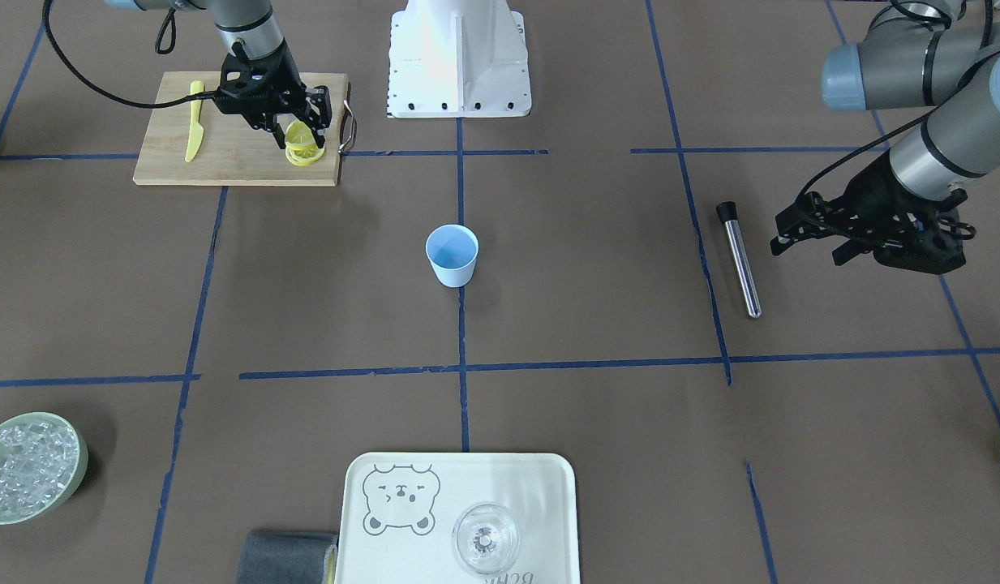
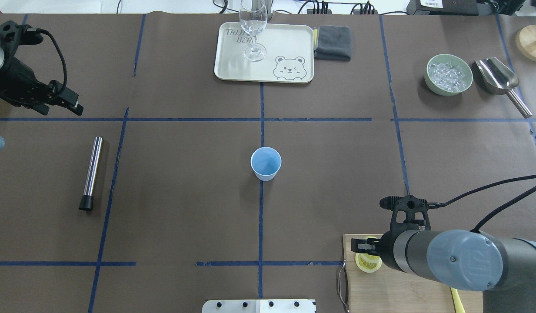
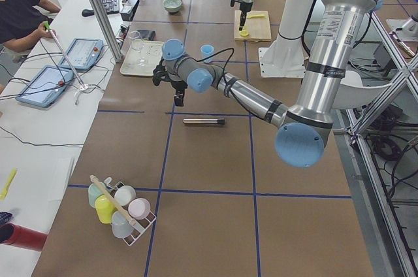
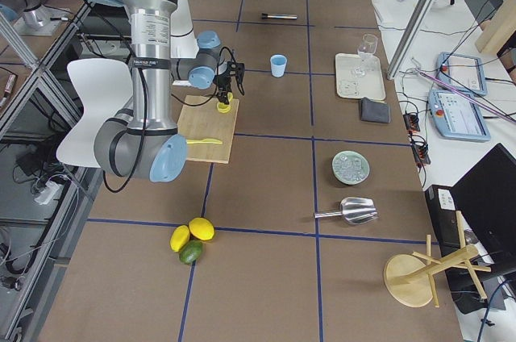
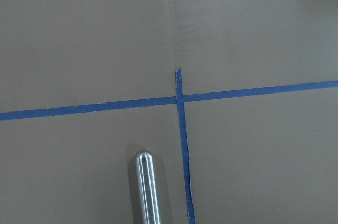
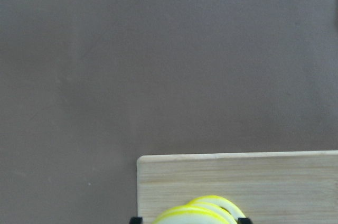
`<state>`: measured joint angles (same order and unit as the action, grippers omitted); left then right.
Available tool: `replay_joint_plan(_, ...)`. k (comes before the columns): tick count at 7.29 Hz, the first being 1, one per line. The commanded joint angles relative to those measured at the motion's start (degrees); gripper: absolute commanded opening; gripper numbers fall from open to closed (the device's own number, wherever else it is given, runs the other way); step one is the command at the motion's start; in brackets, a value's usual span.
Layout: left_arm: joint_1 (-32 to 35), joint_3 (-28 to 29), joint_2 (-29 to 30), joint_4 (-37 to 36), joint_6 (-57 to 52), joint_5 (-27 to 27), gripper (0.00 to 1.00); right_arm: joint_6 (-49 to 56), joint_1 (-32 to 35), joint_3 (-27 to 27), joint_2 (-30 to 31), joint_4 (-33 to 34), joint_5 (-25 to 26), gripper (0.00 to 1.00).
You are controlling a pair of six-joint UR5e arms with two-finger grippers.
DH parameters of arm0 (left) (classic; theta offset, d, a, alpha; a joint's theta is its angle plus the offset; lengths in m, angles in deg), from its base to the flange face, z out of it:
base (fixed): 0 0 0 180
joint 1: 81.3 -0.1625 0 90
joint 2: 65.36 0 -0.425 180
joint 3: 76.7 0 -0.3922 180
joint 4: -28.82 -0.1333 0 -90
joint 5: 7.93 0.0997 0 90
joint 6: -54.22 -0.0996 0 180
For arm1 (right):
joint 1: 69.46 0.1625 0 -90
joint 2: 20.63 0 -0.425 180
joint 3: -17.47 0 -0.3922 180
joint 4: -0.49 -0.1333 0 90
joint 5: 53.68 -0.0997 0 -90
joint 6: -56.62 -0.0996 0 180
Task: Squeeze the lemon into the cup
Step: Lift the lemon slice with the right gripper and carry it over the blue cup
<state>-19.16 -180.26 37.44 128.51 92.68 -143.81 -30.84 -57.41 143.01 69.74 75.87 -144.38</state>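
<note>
The light-blue cup [image 1: 452, 255] stands upright at the table's middle, also in the overhead view [image 2: 265, 163]. Two yellow lemon slices lie at the corner of the wooden cutting board [image 1: 232, 130]. My right gripper [image 1: 298, 130] is down on the board, its fingers on either side of the upper lemon slice [image 1: 299, 134] and closing on it. The other slice [image 1: 306, 156] lies flat beneath. The slices fill the bottom edge of the right wrist view [image 6: 198, 213]. My left gripper [image 1: 808, 247] is open and empty, hovering far from the cup.
A yellow knife [image 1: 195, 120] lies on the board. A steel tube with a black cap [image 1: 739, 259] lies below my left gripper. A tray [image 1: 362, 519] holds a stemmed glass [image 1: 485, 538]. A bowl of ice [image 1: 29, 466] and a grey cloth [image 1: 289, 556] sit near the far edge.
</note>
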Motion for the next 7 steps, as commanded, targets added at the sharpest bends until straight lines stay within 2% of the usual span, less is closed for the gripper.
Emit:
replay_joint_plan(1, 0.0, 0.2, 0.0, 0.1, 0.0, 0.0, 1.00, 0.0, 4.4, -0.1, -0.8, 0.4, -3.1, 0.63)
replay_joint_plan(2, 0.0, 0.3, 0.0, 0.1, 0.0, 0.0, 1.00, 0.2, 6.3, -0.3, -1.2, 0.5, -4.3, 0.61)
replay_joint_plan(3, 0.0, 0.5, 0.4, 0.1, 0.0, -0.1, 1.00, 0.6, 8.2, -0.5, -5.2, 4.8, -5.0, 0.60)
replay_joint_plan(5, 0.0, 0.6, 0.5, 0.1, 0.0, -0.1, 1.00, 0.8, 11.7, -2.4, -19.6, 20.4, -6.2, 0.60)
replay_joint_plan(6, 0.0, 0.6, 0.4, 0.2, 0.0, -0.1, 1.00, 0.8, 12.8, -4.6, -24.8, 23.8, -6.1, 0.60)
replay_joint_plan(7, 0.0, 0.6, 0.5, 0.1, 0.1, -0.1, 1.00, 0.8, 13.0, -8.8, -28.5, 23.6, -6.0, 0.60)
